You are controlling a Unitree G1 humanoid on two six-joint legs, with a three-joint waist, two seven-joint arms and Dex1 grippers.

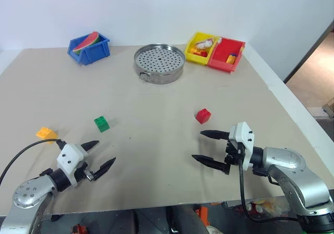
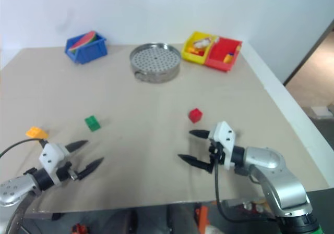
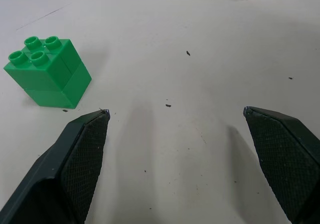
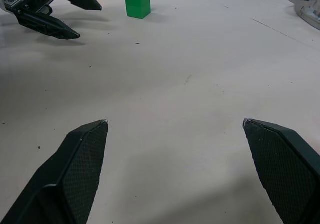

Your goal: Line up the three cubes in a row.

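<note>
Blue bin (image 1: 88, 49) holds a watermelon slice (image 1: 86, 42); yellow bin (image 1: 200, 49) and red bin (image 1: 225, 54) hold small pieces. Perforated steel tray (image 1: 159, 63) sits bare. Left gripper (image 1: 102, 157) and right gripper (image 1: 204, 147) both gape, grasping nothing.

**Non-task items, far edge of surface**

Beige surface (image 1: 156, 156). Blue bin (image 1: 88, 48) at 11 o'clock, watermelon slice (image 1: 86, 41) inside. Perforated steel steamer tray (image 1: 159, 62) at 12. Yellow bin (image 1: 200, 48) touching red bin (image 1: 226, 54) at 1 o'clock, both holding small pieces.

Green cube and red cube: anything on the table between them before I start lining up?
Nothing. In the left eye view, the stretch between the green cube and the red cube is bare table; the steamer tray sits well behind it.
</note>
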